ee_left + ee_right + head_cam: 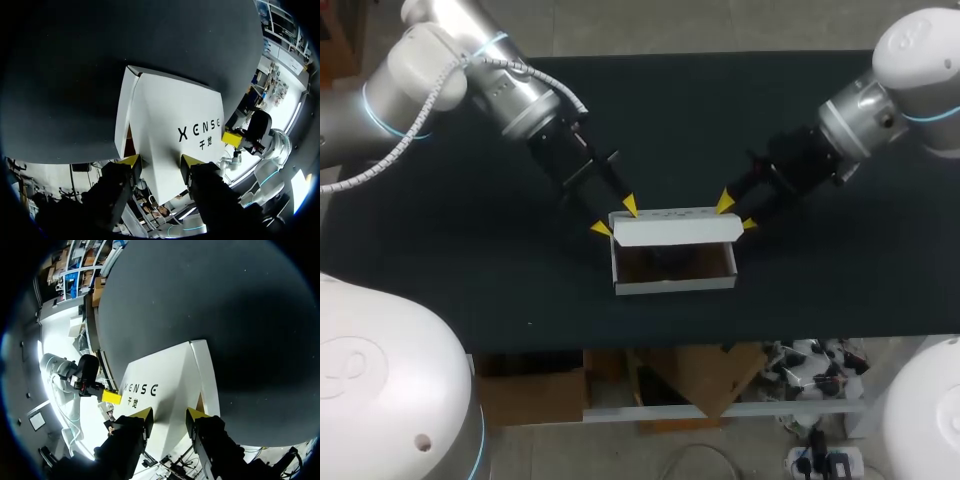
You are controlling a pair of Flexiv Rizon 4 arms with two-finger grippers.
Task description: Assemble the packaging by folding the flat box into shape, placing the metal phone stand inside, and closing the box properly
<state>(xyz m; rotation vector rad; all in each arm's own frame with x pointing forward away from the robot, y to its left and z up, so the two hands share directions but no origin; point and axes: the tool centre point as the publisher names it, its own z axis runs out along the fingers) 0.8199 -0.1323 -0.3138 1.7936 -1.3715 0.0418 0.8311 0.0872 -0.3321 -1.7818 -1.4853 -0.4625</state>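
Note:
A white carton (675, 283) stands mid-table with its dark brown inside showing; I cannot make out the phone stand in it. Its white lid (675, 230) rises tilted from the back wall. My left gripper (615, 217) is open at the lid's left rear corner, one yellow tip behind the top edge and one at the end. My right gripper (736, 213) is open at the right rear corner in the same way. In the left wrist view the printed lid (180, 130) runs between the fingers of the left gripper (160, 161). The right wrist view shows the lid (165, 385) likewise between the fingers of the right gripper (170, 415).
The black table top (470, 260) lies bare on both sides of the carton and behind it. Its front edge (620, 345) runs a short way in front of the carton. Both arms slant in from the rear corners.

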